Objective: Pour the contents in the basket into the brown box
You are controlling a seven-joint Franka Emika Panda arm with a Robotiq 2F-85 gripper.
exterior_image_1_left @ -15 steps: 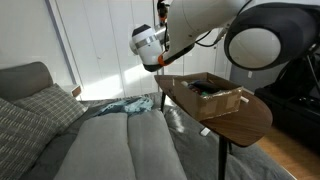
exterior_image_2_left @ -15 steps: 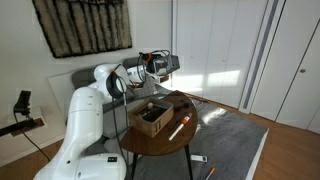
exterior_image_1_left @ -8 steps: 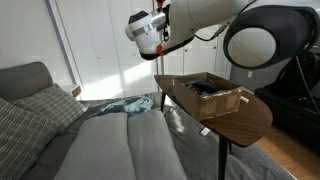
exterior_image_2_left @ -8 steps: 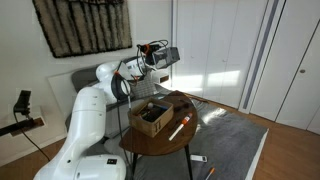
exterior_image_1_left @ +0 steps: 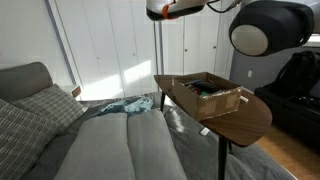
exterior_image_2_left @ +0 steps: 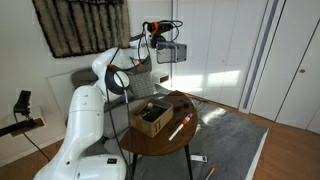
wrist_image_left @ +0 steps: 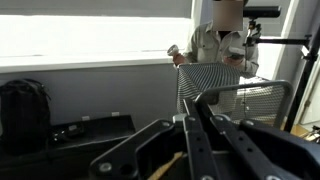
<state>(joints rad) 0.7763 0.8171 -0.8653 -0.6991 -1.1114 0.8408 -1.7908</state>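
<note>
1. One arm [exterior_image_2_left: 92, 95] is counted. The step in hand is judged to be the carry: the gripper [exterior_image_2_left: 162, 40] is held high above the furniture and no pouring has yet begun
2. One oval table [exterior_image_1_left: 245, 122] is seen well below the gripper, and the target stands on it
3. One brown box [exterior_image_1_left: 210, 93] is counted, well below the gripper and offset to one side of it in an exterior view. Its flaps are open and dark items lie inside, but their number cannot be told. The next move is judged to call for the gripper to be brought down and across until it stands over the box's opening
4. One basket [exterior_image_2_left: 170, 53] is counted, hanging just beneath the gripper and touching it. In the wrist view the fingers [wrist_image_left: 189, 135] are drawn almost together with hardly any gap, so the basket's wall or rim is taken to be pinched between them, though the contact itself is not clearly shown. Its contents cannot be made out. Once it is over the box, a roll of the wrist would be needed so that its mouth is tipped downward
5. One marker-like stick [exterior_image_2_left: 178, 128] is seen on the tabletop just beside the box, far below the gripper. No part in the task is foreseen for it
</note>
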